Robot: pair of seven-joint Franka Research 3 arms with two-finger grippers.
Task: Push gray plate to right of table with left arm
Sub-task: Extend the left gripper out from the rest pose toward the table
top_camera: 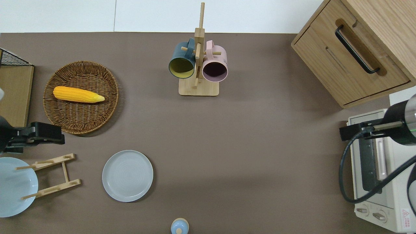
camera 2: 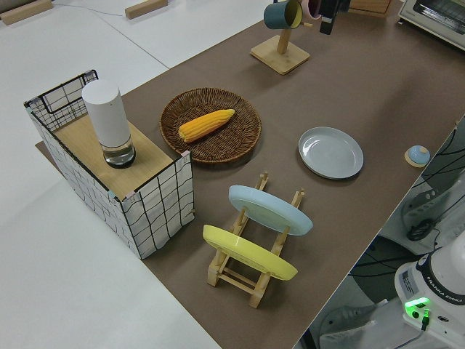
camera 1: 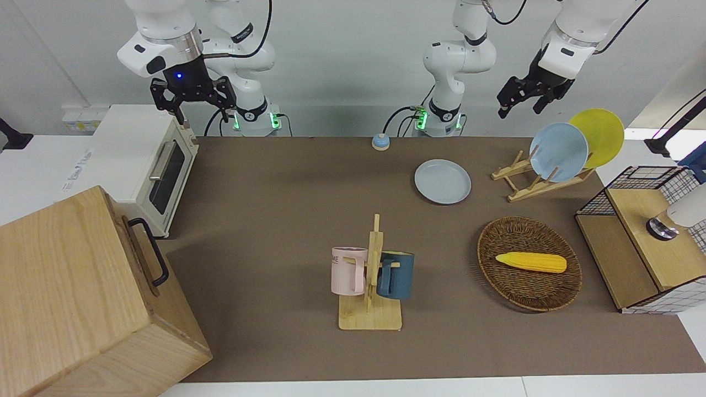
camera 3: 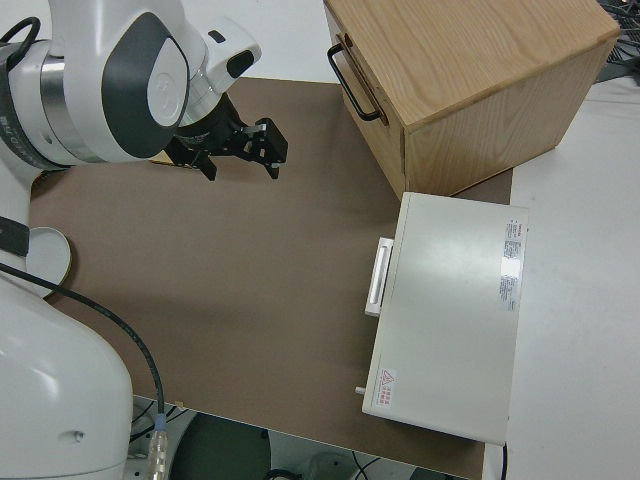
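Observation:
The gray plate (camera 1: 443, 181) (top_camera: 127, 175) (camera 2: 330, 153) lies flat on the brown table (camera 1: 276, 182) (top_camera: 260, 146), close to the robots' edge. It sits between the wooden plate rack and the small blue knob. My left gripper (camera 1: 519, 108) (top_camera: 61, 138) hangs in the air, open and empty. In the overhead view it is over the table between the wicker basket and the plate rack, apart from the gray plate. My right gripper (camera 1: 202, 113) (camera 3: 240, 168) is parked, open and empty.
The plate rack (top_camera: 37, 166) holds a light-blue plate (camera 1: 558, 151) and a yellow plate (camera 1: 601, 135). A wicker basket (top_camera: 107, 107) holds corn (top_camera: 78, 94). A mug rack (top_camera: 198, 65), a toaster oven (camera 1: 149, 165), a wooden cabinet (top_camera: 351, 65), a wire crate (camera 1: 634, 182) and a blue knob (top_camera: 179, 226) also stand here.

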